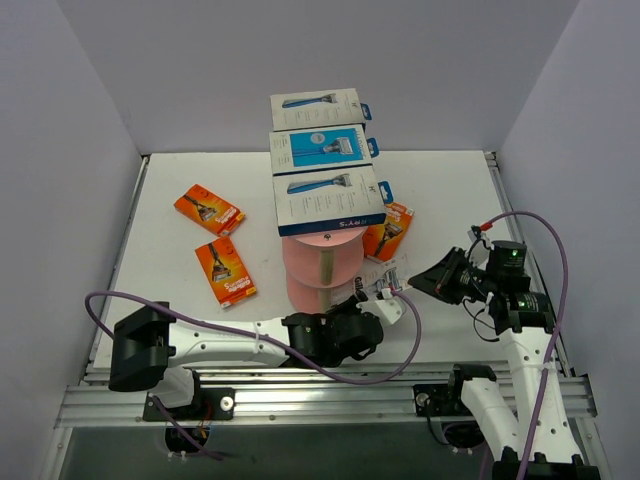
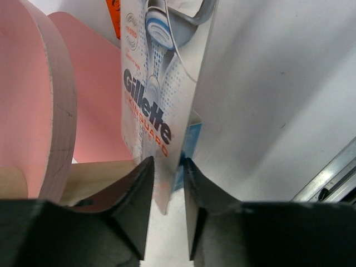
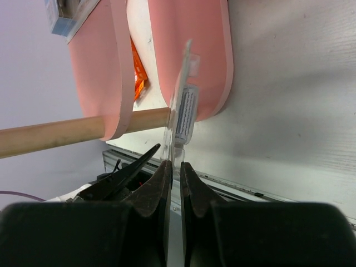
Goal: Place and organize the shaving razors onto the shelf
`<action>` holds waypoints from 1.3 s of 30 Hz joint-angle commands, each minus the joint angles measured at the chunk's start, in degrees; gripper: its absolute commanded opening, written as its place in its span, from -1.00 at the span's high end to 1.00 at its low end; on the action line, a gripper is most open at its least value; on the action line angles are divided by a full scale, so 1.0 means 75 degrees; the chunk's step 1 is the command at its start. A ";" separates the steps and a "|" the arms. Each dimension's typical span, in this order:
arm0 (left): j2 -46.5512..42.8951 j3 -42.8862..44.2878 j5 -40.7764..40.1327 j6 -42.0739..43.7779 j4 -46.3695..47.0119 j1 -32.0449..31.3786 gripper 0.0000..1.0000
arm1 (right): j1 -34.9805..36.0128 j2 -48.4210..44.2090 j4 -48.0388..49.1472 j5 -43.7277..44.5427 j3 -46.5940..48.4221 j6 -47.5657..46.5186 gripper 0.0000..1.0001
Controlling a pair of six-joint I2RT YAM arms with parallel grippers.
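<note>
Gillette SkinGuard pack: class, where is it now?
In the top view the pack is just right of the pink shelf, gripped by the right fingers, with the left fingers open around it.

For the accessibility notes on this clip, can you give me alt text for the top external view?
The right claw pinches a clear blister pack in front of the pink shelf, with the left claw straddling it. Three white-and-blue boxes lie on its top; two orange packs lie on the table at left, and another shows at the shelf's right.

Orange pack (image 1: pixel 395 228) half behind the shelf (image 1: pixel 320 262); top of the Gillette pack (image 2: pixel 156 83) past the edge.
</note>
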 commanded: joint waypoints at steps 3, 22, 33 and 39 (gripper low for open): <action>-0.0046 0.0099 -0.0143 0.0141 0.0374 0.0016 0.43 | 0.0093 -0.0068 -0.0062 -0.0498 -0.0055 0.0062 1.00; -0.0339 -0.0100 0.0724 -0.0187 0.0221 0.0040 0.95 | -0.0001 0.0072 -0.0097 -0.0405 0.0003 -0.0067 1.00; -0.0444 0.0181 0.1883 -0.0959 -0.0609 0.0098 0.95 | -0.0036 0.0154 -0.0272 -0.0147 0.0039 -0.0347 0.05; -0.0702 0.0334 0.3031 -0.1570 -0.1184 0.0204 0.95 | -0.0141 0.0073 -0.0179 0.0170 0.0214 -0.0664 -0.11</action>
